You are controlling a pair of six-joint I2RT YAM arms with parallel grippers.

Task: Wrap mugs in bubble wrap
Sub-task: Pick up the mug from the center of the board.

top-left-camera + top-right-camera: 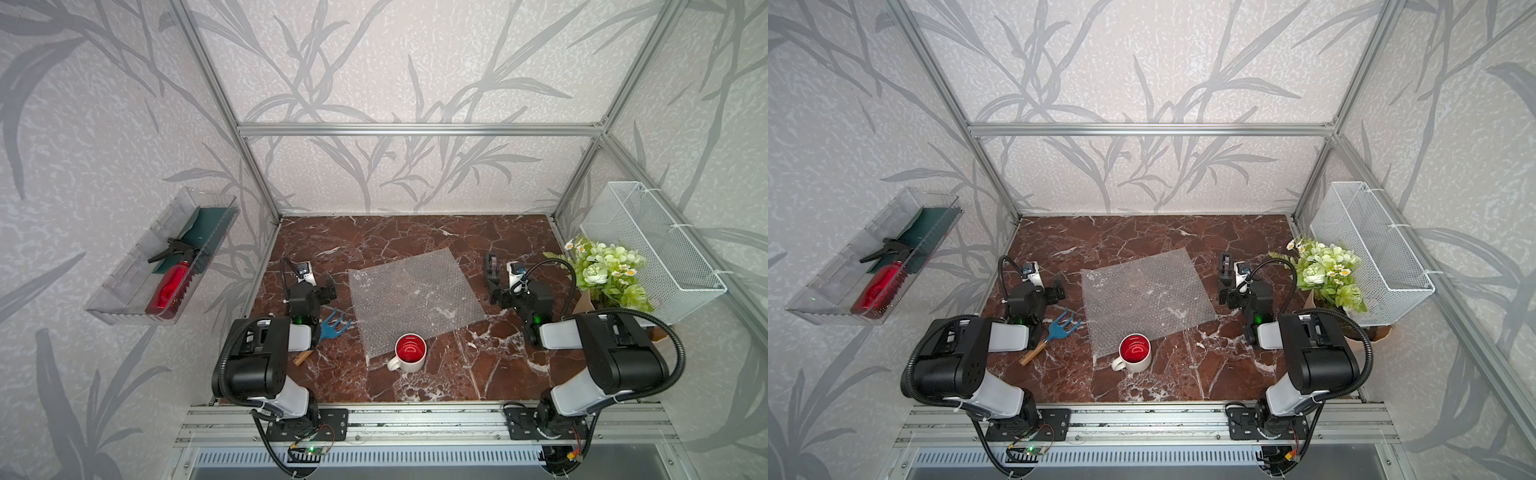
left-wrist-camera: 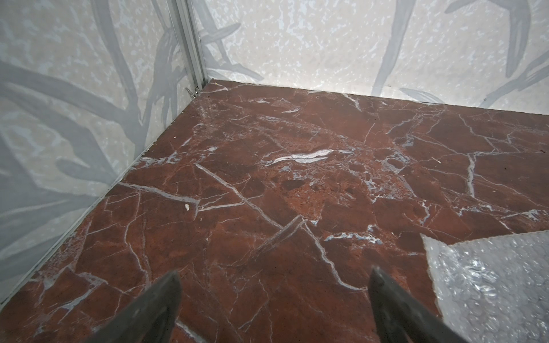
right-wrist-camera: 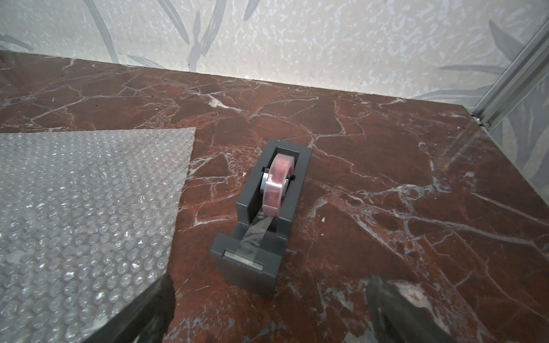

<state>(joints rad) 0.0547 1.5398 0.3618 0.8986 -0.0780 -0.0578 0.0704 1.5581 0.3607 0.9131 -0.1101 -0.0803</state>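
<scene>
In both top views the left hand point(image 1: 329, 287) hung open and empty over the table point(image 1: 374, 237), just beside the left edge of the bubble wrap point(image 1: 415, 295). The right hand point(image 1: 495, 291) was also spread wide with nothing in it, off the sheet's right edge and close to a dark tape dispenser point(image 1: 493, 266). The bubble wrap lay flat in the middle of the table, turned a little askew. The mug point(image 1: 410, 353) stood upright at the sheet's near edge, red inside showing, handle toward the left arm's side. Whether its base sat on the plastic or only against it could not be told. A blue hand rake point(image 1: 1061, 324) lay beside the left arm, apart from the sheet. Flowers point(image 1: 606, 270) stood by the right wall below a white wire basket point(image 1: 656, 249), and a red spray bottle point(image 1: 170, 286) lay in a clear tray on the left wall.

In the left wrist view the left hand point(image 2: 275, 274) had its two dark fingers point(image 2: 160, 303) well apart over bare marble, with a corner of the bubble wrap point(image 2: 490, 282) beside one of them.

In the right wrist view the right hand point(image 3: 270, 279) was equally wide. The tape dispenser point(image 3: 261, 225) stood just ahead between its fingers, untouched, and the bubble wrap point(image 3: 89, 208) lay flat beside it.
</scene>
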